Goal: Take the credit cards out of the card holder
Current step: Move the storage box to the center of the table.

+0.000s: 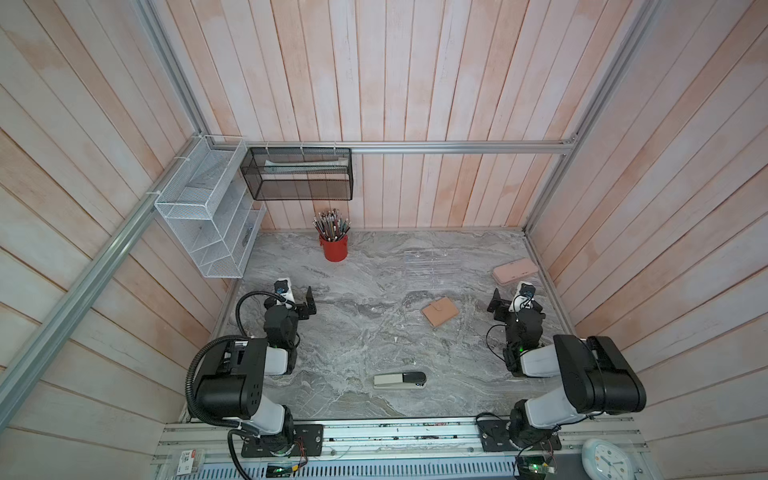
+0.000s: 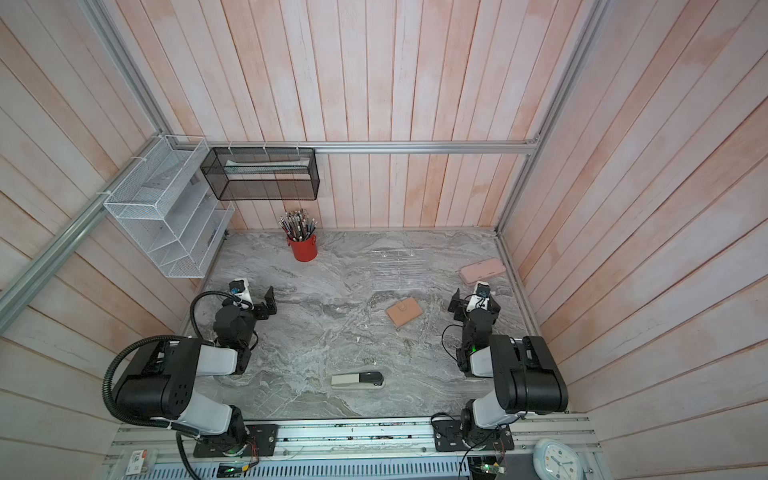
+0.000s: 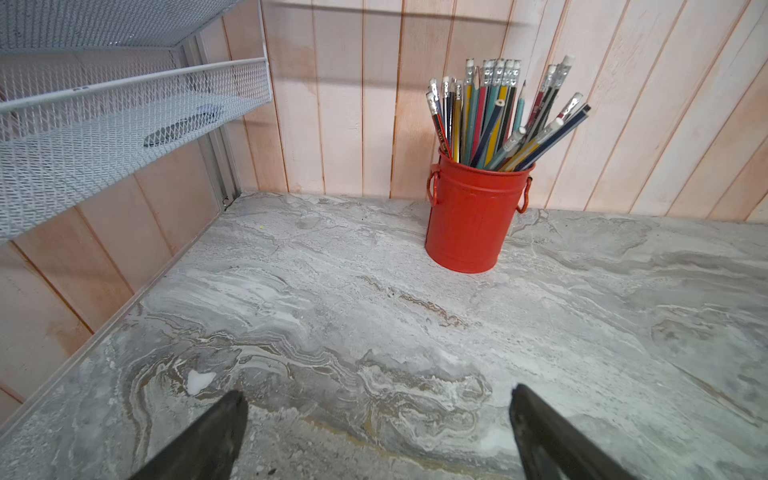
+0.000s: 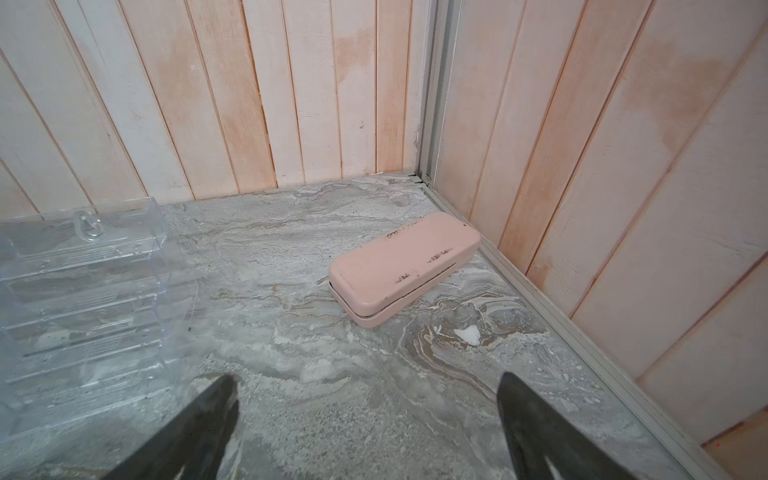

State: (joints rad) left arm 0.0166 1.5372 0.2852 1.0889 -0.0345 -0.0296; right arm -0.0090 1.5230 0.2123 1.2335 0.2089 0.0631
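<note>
Clutter sits mostly at the edges of your table. A red pencil pot full of pencils stands by the far wall, left of centre. A clear acrylic rack lies flat at the far right, and a pink rounded case lies in the far right corner, just beside the side wall. A stapler lies near the front edge, about the middle. A white mesh rack and a black mesh basket hang on the walls above the far left corner.

Your card holder lies flat on the table right of centre. It is just nearer than the acrylic rack without touching it, and well apart from the stapler. It is a small tan-pink wallet, folded shut with its snap tab fastened over the top face, and it sits at a slant to the table edges. Its inside is hidden.

Your right gripper is near the holder, on its right and apart from it, with its jaws spread wide and empty. Its wrist view faces the pink case. Your left gripper is well away at the left side, jaws also wide apart and holding nothing, facing the pencil pot.
</note>
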